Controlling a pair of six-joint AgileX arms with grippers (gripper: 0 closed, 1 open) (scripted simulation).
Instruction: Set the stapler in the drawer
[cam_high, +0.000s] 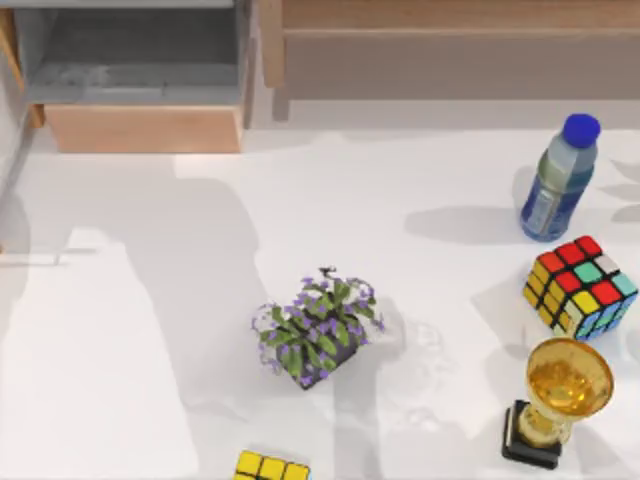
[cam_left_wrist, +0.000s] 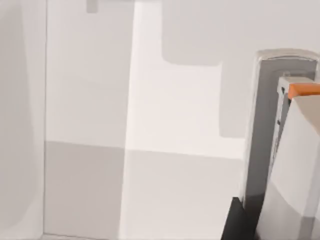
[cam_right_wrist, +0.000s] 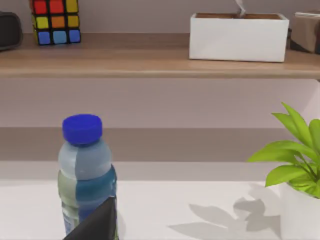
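— Two grippers, and I cannot tell whether either is open or closed: the left gripper (cam_left_wrist: 233, 224) and right gripper (cam_right_wrist: 97, 222) are showing as dark wedges.
— Beside the left one?
— A smooth grey-white rounded piece (cam_left_wrist: 292, 150) with an orange tab is standing; whether it is the stapler, I cannot tell.
— The drawer?
— The drawer (cam_high: 145, 128) is sitting open at the table's (cam_high: 400, 200) far left, grey inside, tan wood front. A blue-capped plastic bottle (cam_right_wrist: 85, 170) is standing near the right gripper.
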